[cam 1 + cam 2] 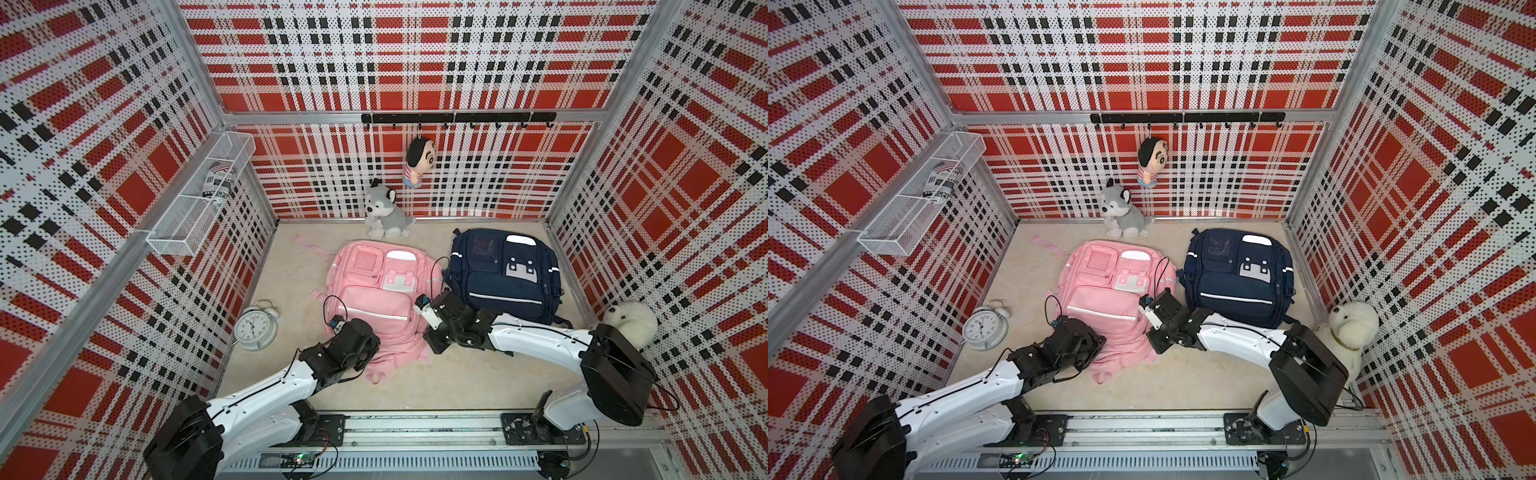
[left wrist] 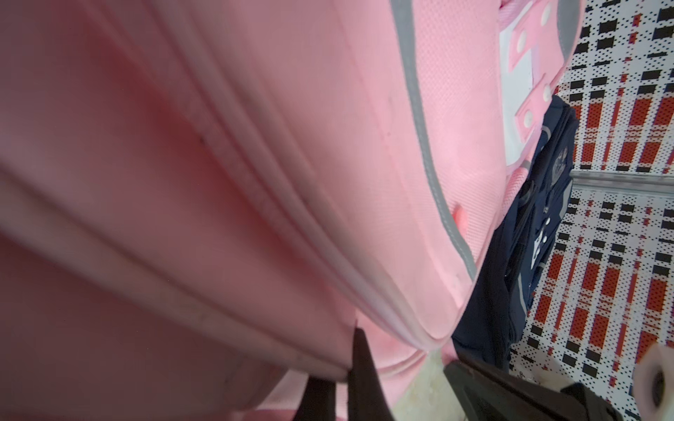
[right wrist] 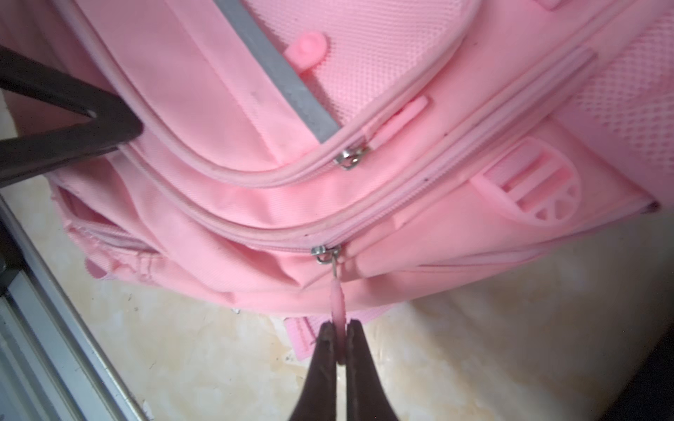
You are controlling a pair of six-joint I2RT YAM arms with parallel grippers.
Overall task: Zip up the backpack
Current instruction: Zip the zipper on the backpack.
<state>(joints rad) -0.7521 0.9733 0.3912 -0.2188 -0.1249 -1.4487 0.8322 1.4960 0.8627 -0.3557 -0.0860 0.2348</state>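
As both top views showed it, the pink backpack [image 1: 374, 291] lay flat on the beige floor [image 1: 436, 382], between the alarm clock [image 1: 254, 328] and the navy backpack [image 1: 1237, 278]. On to the left wrist view: the left gripper [image 2: 339, 375] was clamped tight on a piped edge of the pink fabric. And the right wrist view: the right gripper [image 3: 339, 328] was pinched shut on the pink zipper pull [image 3: 337, 299], which hung from its metal slider [image 3: 326, 251].
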